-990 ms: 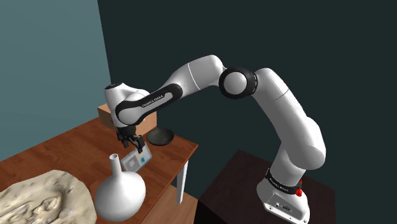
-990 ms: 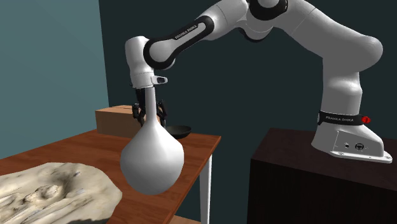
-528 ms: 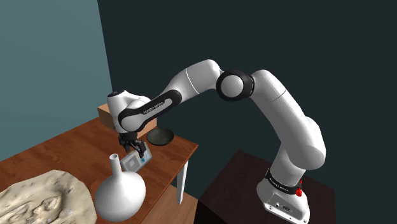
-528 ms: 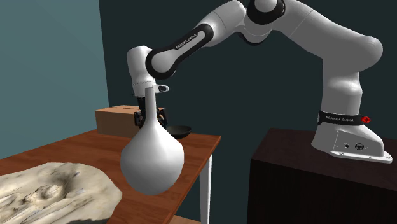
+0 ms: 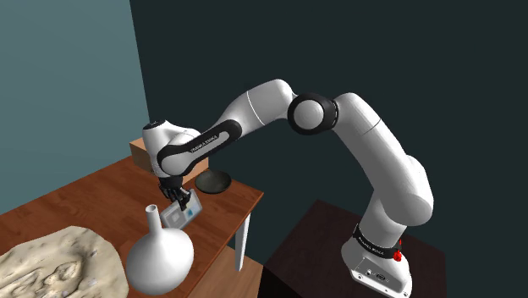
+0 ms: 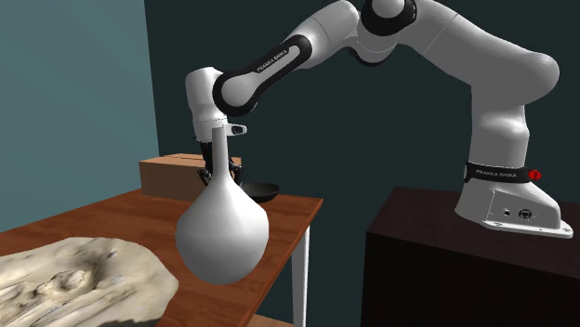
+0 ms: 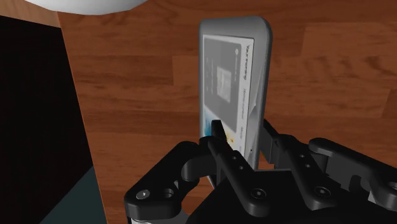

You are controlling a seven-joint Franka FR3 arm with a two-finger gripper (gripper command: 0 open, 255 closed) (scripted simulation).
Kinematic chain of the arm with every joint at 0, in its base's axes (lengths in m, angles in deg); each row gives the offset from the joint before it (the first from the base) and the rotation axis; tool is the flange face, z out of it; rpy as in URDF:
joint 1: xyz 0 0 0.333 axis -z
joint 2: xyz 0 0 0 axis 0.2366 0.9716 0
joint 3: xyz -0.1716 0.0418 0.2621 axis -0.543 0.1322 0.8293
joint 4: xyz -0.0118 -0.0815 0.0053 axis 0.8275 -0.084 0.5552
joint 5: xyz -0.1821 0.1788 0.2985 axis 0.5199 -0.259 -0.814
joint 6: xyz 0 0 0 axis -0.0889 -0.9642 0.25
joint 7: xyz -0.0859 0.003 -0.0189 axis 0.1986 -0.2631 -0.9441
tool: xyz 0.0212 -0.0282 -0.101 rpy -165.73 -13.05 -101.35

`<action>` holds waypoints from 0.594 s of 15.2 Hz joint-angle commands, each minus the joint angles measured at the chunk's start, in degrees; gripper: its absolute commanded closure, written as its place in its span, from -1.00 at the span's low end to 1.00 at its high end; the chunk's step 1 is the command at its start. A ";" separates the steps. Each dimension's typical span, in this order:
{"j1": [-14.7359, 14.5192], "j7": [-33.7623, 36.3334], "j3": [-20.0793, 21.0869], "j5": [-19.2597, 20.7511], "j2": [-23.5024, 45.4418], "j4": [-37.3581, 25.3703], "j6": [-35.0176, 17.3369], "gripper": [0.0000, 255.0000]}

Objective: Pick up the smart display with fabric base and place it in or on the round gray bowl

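The smart display (image 7: pixel 232 76), a pale grey slab with a lit screen, stands on the wooden table (image 5: pixel 93 195) near its right edge in the shoulder view. My black gripper (image 7: pixel 245 135) is down over it, and the two fingers clasp its upper edge, one on the screen side and one on the back. In the shoulder view the gripper (image 5: pixel 178 200) sits on top of the display (image 5: pixel 179 217). The round dark bowl (image 5: pixel 213 181) rests a short way beyond, at the table's far corner. It is also in the second exterior view, bowl (image 6: pixel 263 191).
A large white round-bellied vase (image 5: pixel 159 254) stands just in front of the display and hides the gripper in the second exterior view (image 6: pixel 223 228). A brown box (image 5: pixel 140 152) sits at the back. A pale rock-like slab (image 5: pixel 51 262) lies near the front. The dark stand (image 5: pixel 330 245) is to the right.
The gripper came down onto the display, then its fingers shut on the display's edge. The display, vase and bowl have not moved.
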 commanded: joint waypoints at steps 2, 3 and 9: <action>0.00 0.00 0.00 0.00 0.00 0.00 0.00 1.00; 0.00 0.00 0.00 0.00 0.00 0.00 0.00 1.00; 0.08 -0.05 0.13 -0.13 -0.50 0.08 0.41 1.00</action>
